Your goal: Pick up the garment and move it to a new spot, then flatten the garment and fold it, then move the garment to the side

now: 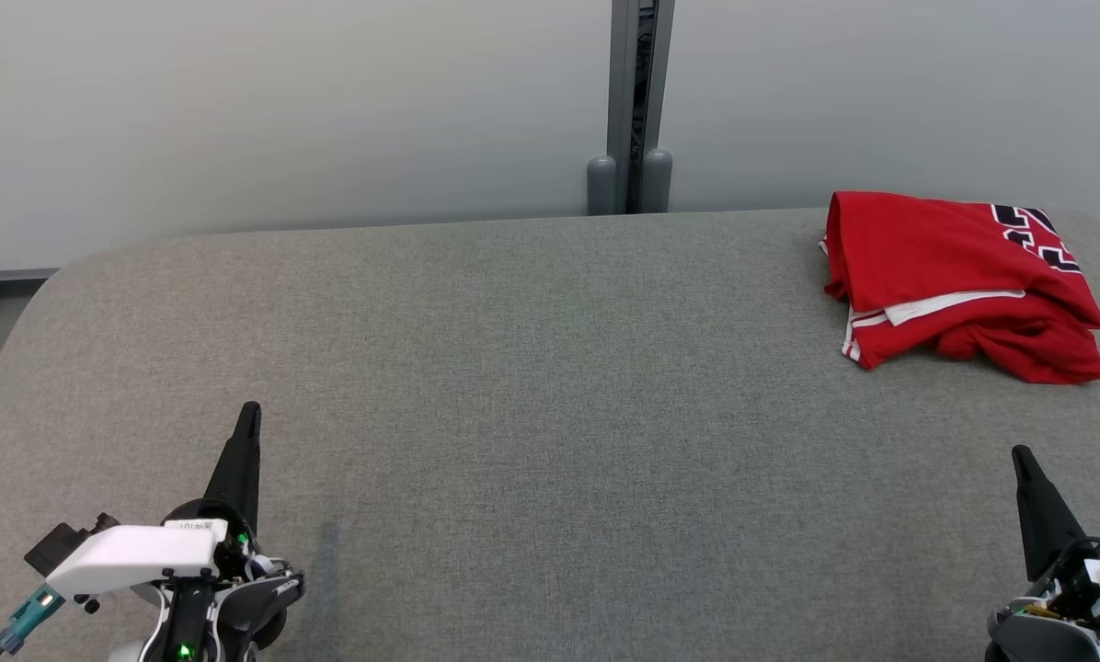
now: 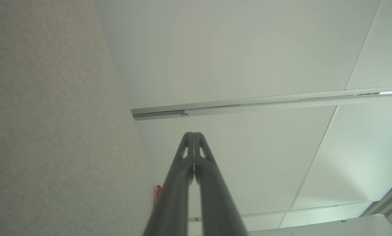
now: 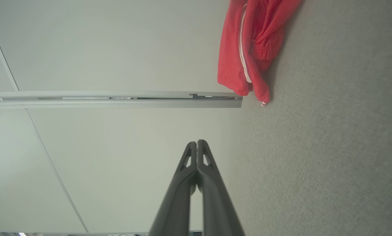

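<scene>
A red garment (image 1: 959,280), seemingly soft and light, lay bunched on the surface (image 1: 550,386); its white-trimmed near edge looked graspable. The left claw (image 1: 250,411) and right claw (image 1: 1021,454) sat clenched, empty.

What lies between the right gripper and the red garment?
Nothing: the head view shows bare grey tabletop between the right gripper and the garment.

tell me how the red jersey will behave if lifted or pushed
Probably floppy: the red jersey lies in soft folds, so it would likely drape and unfold. It looks thin, so likely light. Pushed on the grey cloth table, it would probably bunch.
</scene>
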{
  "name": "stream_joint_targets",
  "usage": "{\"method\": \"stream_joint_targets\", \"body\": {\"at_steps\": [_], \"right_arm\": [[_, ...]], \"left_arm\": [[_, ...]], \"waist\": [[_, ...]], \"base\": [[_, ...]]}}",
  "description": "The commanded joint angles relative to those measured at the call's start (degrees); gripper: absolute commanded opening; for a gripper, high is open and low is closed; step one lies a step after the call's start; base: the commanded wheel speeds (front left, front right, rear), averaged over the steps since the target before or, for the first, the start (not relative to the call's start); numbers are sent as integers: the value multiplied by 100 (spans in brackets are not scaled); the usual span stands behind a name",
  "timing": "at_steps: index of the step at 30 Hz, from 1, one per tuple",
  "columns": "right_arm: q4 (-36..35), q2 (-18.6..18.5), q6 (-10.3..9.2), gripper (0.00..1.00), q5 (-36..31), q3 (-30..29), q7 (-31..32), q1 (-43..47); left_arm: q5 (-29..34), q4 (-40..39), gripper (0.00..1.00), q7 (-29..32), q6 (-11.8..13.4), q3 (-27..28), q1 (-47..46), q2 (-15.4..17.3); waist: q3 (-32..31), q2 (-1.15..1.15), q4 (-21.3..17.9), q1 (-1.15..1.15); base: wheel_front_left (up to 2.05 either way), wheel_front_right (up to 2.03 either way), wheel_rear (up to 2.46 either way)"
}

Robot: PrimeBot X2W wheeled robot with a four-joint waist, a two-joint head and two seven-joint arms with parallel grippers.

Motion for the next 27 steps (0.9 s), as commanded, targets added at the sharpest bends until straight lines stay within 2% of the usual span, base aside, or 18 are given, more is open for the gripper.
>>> {"method": "stream_joint_targets", "body": {"at_steps": [1,27], "right_arm": [[-2,-9,0,0,-34,-11,29,-66],[0,-2,0,0,-46,-23,36,-68]], "left_arm": [[-9,-5,0,19,-22,16,-43,29],[-5,-5,0,19,-22,16,-43,29]], "waist": [[0,0,0,0],[0,0,0,0]], "base": [[0,0,0],[0,0,0]]}}
